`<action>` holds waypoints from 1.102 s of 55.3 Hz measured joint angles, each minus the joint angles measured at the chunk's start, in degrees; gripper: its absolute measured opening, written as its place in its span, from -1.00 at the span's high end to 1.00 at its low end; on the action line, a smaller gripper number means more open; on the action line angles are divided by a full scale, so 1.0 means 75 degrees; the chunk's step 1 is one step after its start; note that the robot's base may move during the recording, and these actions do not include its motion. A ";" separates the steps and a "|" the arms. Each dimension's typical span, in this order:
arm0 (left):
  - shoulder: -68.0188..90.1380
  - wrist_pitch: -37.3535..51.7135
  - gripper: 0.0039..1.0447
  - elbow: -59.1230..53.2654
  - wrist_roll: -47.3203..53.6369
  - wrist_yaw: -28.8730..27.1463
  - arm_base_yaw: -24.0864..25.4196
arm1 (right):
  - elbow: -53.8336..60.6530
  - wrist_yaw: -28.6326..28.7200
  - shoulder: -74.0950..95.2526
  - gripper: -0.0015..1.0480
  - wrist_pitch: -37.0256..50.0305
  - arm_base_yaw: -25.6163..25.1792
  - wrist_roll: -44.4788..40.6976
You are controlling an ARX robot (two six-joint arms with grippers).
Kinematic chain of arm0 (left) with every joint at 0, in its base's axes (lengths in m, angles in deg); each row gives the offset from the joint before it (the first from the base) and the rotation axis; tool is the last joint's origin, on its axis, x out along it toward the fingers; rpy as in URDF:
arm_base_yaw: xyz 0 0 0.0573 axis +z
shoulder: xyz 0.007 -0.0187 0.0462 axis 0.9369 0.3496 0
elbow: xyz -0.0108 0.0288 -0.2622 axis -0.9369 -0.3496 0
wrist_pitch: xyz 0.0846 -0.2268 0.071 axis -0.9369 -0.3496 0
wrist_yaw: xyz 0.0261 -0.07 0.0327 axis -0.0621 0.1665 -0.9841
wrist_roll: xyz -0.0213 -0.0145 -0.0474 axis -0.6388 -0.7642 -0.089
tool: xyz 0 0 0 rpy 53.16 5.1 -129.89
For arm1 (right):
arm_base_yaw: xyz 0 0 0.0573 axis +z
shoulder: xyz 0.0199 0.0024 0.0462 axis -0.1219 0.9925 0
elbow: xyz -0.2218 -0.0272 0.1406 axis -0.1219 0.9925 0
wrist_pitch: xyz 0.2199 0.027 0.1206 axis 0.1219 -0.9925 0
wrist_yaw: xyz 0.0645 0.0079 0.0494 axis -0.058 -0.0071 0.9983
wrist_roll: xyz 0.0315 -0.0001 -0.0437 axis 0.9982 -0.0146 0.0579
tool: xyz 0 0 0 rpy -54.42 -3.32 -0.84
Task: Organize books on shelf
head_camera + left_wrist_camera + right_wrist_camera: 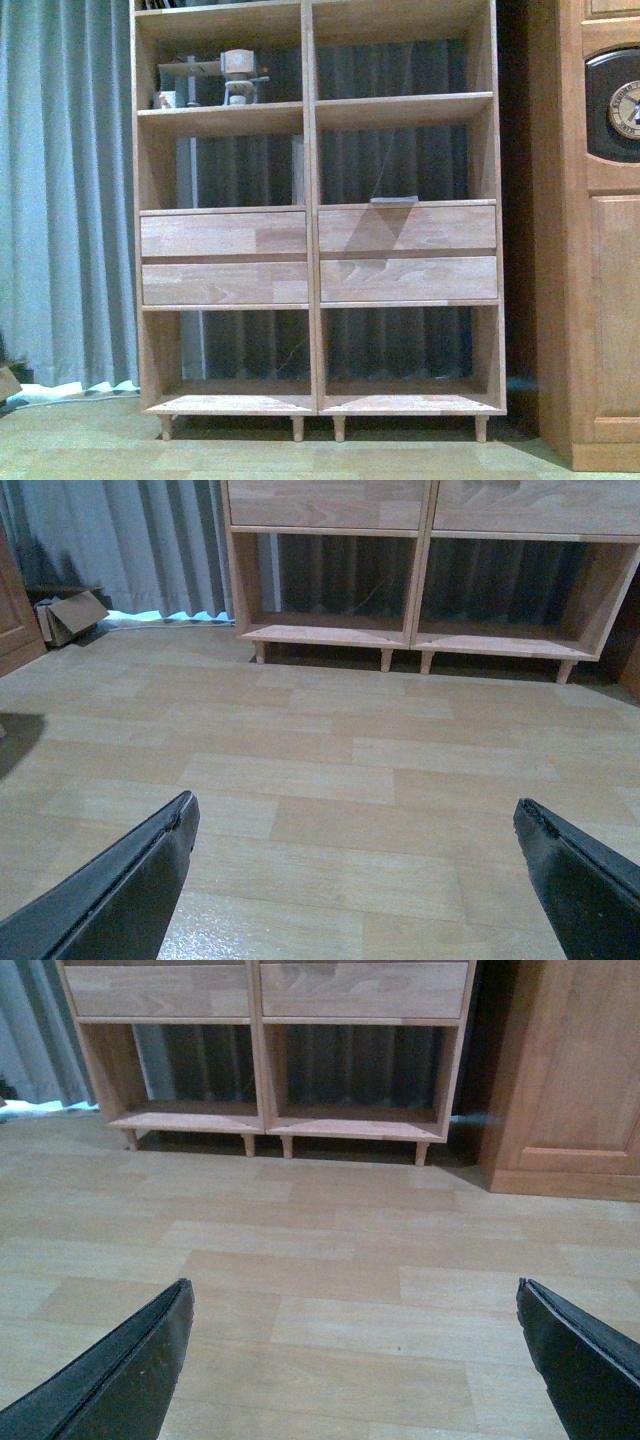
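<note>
The light-wood shelf (310, 215) stands straight ahead, with four drawer fronts mid-height and open compartments above and below. A thin pale flat thing (393, 200) lies on the right ledge just above the drawers; only its edge shows, and I cannot tell if it is the white paperback. A narrow pale upright slab (297, 170) stands against the divider in the left middle compartment. The teal book is out of view. My left gripper (355, 815) and right gripper (354, 1295) are open and empty, low over the floor, facing the shelf's bottom compartments (415, 630) (265, 1115).
A wooden figure (238, 78) and a small item (165, 99) sit on the upper left shelf. The darker cabinet with a clock face (600, 230) stands to the right of the shelf. Grey curtain (60, 200) hangs at left. A cardboard box (70, 615) lies by the curtain.
</note>
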 joint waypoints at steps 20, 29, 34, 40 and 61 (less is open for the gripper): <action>0.0000 0.0000 -0.86 0.0000 0.0000 0.0000 0.0000 | 0.0000 0.0000 0.0000 -0.86 0.0000 0.0000 0.0000; 0.0003 0.0000 -0.86 0.0000 0.0000 0.0000 0.0000 | 0.0000 0.0000 0.0000 -0.86 0.0000 0.0000 0.0000; 0.0000 0.0000 -0.86 0.0000 0.0000 0.0000 0.0000 | 0.0000 0.0000 0.0000 -0.86 0.0000 0.0000 0.0000; 0.0000 0.0000 -0.86 0.0000 0.0000 0.0000 0.0000 | 0.0000 0.0000 0.0000 -0.86 0.0000 0.0000 0.0000; 0.0000 0.0000 -0.86 0.0000 0.0000 0.0000 0.0000 | 0.0000 0.0000 0.0000 -0.86 0.0000 0.0000 0.0000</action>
